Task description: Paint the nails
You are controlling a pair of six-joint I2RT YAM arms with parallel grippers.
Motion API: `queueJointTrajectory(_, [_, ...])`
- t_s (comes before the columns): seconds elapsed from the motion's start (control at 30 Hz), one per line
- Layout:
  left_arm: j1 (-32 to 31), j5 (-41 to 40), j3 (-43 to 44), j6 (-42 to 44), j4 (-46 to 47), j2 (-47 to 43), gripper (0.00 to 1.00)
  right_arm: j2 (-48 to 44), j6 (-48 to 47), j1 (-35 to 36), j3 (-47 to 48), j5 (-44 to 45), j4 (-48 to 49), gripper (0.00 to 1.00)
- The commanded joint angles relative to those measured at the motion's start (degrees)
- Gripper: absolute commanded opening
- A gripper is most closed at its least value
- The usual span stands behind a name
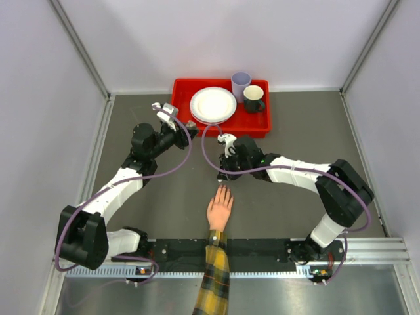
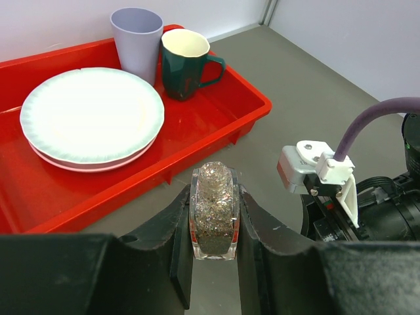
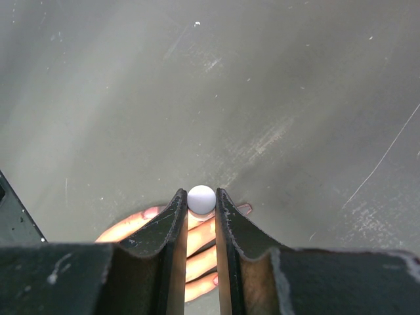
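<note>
The hand lies flat on the grey counter, palm down, just ahead of the arms' bases. Its yellow-and-dark plaid sleeve runs off the near edge. The fingers point away from the bases, so the nails sit at the far end of the hand.

The right pincer hangs directly above those fingertips. It is closed on a small pale round cap, which the wrist view shows end-on. Two pinkish nail tips peek out on either side of the jaws. What lies beneath the cap is hidden, so contact with a nail cannot be told.

The left pincer is raised well away from the hand, near the front of a red tray. It grips a small clear bottle full of silvery glitter, held upright. The tray holds stacked white plates, a lavender cup and a dark green mug.
</note>
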Motion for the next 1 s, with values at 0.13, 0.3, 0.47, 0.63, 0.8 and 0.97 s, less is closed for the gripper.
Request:
queueJointTrajectory(0.13, [0.27,0.13,-0.31,0.39,3.05,-1.97,0.0,1.03,0.11,0.48,0.28,0.52,2.51,0.0])
queueJointTrajectory(0.3, [0.27,0.13,-0.4,0.39,2.96,-1.88,0.0,1.38,-0.16,0.22,0.27,0.96,2.68,0.0])
queueJointTrajectory(0.47, [0.27,0.13,-0.22,0.48,2.87,-1.79,0.0,1.56,-0.42,-0.22,0.27,1.4,2.42,0.0])
queueJointTrajectory(0.63, [0.27,0.13,-0.22,0.57,2.78,-1.7,0.0,1.65,-0.42,-0.22,0.36,1.31,2.42,0.0])
queueJointTrajectory(0.8, [0.27,0.13,-0.22,0.66,2.7,-1.7,0.0,1.83,-0.33,-0.22,0.01,0.61,2.42,0.0])
queueJointTrajectory(0.97, [0.27,0.05,-0.13,0.83,2.52,-1.79,0.0,1.65,-0.16,-0.22,-0.52,0.52,2.25,0.0])
